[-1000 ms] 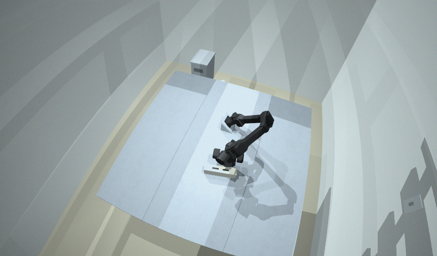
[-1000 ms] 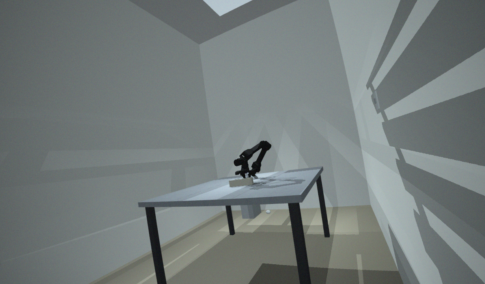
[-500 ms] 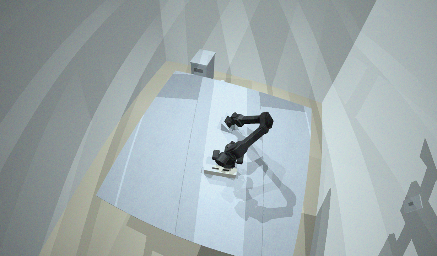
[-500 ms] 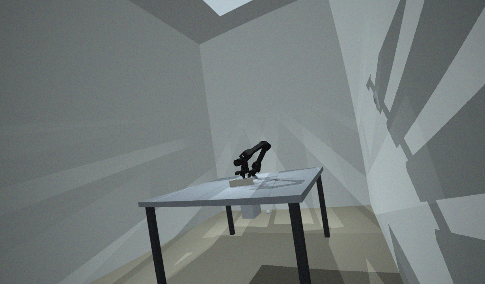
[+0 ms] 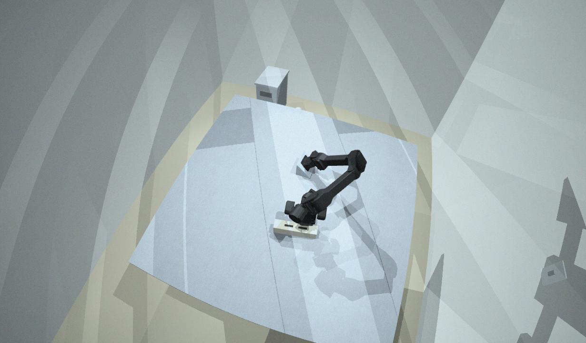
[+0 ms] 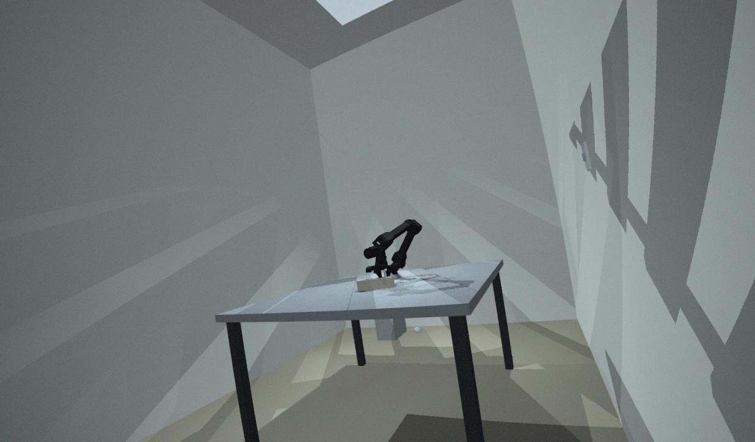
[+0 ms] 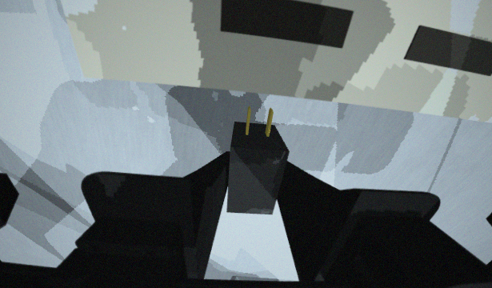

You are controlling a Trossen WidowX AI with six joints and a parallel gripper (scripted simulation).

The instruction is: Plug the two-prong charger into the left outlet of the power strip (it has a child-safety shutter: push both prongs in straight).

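The two-prong charger (image 7: 257, 176) is clenched between the black fingers of the gripper (image 7: 251, 158) (image 6: 381, 273), its dark block-shaped body pinched from both sides. Two brass-coloured prongs (image 7: 269, 123) are exposed at the charger's far end, side by side and outside the power strip (image 5: 295, 232) (image 6: 375, 283) (image 7: 150, 48). In the wrist view, the prong tips are seen just short of the strip's near edge, over the table surface; the gap between tips and strip cannot be told.

The pale, cream-coloured power strip is laid flat on the grey-blue table (image 5: 222, 213) (image 6: 341, 315). Two dark rectangular outlets (image 7: 286, 23) are set side by side in the strip's upper face, and neither is filled by the charger. The black robot arm (image 5: 337, 183) (image 6: 393, 233) is bent over beside the strip, with its wrist partly above the strip's edge in the top view. Beyond the strip, on the arm's side, the arm's base is stood on the table. Shadows are cast across the strip and around it.
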